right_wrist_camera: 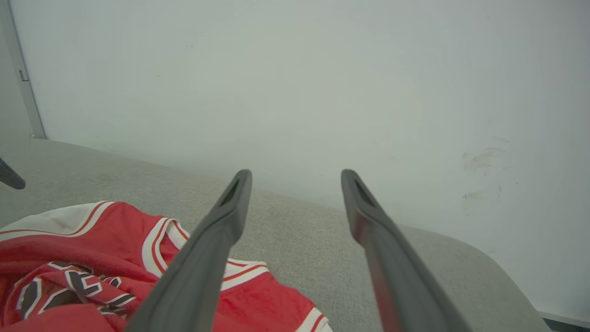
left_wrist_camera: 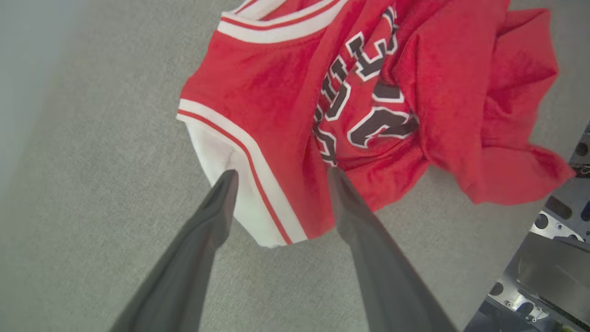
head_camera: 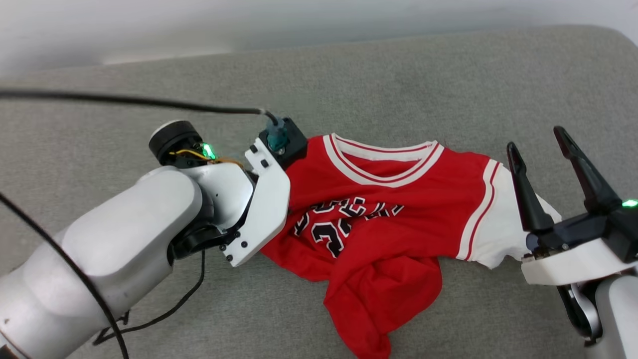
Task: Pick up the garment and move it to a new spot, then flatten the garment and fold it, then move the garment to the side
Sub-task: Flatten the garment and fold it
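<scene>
A grey fabric-covered surface (head_camera: 448, 75) bears a crumpled red jersey (head_camera: 398, 199) with white sleeves.

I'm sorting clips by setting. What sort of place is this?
Likely an indoor test room: a grey fabric-covered surface, a plain white wall behind it, and a crumpled red jersey on it.

The grey padded surface (head_camera: 398, 75) is viewed steeply from above by the head camera. The garment (left_wrist_camera: 276, 92) is seen closely, from overhead, along the left end effector (left_wrist_camera: 281, 171); the right wrist camera is aimed low toward a pale wall (right_wrist_camera: 322, 69) (the striped collar (head_camera: 386, 178) is shared by all).
</scene>
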### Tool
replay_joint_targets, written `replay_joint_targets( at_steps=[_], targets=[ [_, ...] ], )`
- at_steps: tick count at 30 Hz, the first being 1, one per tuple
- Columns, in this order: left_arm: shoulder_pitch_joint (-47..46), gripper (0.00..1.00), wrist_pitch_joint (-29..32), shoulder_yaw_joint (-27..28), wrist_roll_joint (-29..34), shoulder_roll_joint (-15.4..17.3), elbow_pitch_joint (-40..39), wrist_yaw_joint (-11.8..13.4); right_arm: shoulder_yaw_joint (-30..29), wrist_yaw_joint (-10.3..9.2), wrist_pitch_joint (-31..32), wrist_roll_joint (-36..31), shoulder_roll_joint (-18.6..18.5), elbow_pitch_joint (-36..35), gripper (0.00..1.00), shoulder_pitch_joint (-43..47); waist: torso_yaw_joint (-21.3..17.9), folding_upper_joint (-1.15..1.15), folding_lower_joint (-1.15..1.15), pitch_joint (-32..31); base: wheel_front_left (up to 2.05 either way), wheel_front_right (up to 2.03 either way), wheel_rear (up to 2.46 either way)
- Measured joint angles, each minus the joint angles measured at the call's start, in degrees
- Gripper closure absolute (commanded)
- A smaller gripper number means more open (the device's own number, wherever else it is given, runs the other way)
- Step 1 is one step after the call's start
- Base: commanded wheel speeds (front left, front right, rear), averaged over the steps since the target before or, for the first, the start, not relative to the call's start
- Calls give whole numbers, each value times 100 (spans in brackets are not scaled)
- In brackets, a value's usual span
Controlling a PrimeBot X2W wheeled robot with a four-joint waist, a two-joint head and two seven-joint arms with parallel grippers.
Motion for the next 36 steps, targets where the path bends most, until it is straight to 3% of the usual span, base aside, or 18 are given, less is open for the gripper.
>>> replay_joint_targets(
  at_steps=[6, 13, 14, 15, 22, 36],
  targets=[
    [-423, 0, 379, -1005, -480, 145, 359, 0, 96, 0, 1, -77, 99, -41, 0, -235, -170, 0, 0, 326, 0, 0, 0],
    [-330, 0, 580, -1268, -537, 203, 614, 0, 187, -1, 0, -171, 202, 13, 0, -454, -359, 0, 0, 671, 0, 0, 0],
    [-303, 23, 583, -1251, -497, 211, 610, 0, 190, 0, 1, -185, 215, 32, 0, -463, -378, 0, 0, 696, 0, 0, 0],
    [-261, 98, 570, -1236, -460, 208, 603, 1, 196, 0, 1, -191, 232, 52, 0, -481, -391, 0, 0, 710, 0, 0, 0],
    [-282, 100, -77, -1322, -359, 270, 567, 0, 70, 0, 1, -211, 247, 103, 0, -443, -272, 0, 0, 488, 0, 0, 0],
    [-494, 100, -1037, -1268, -452, 1339, 37, 96, -189, 0, 0, -196, 348, 131, 0, 187, 184, 0, 0, -254, 0, 0, 0]
  ],
)
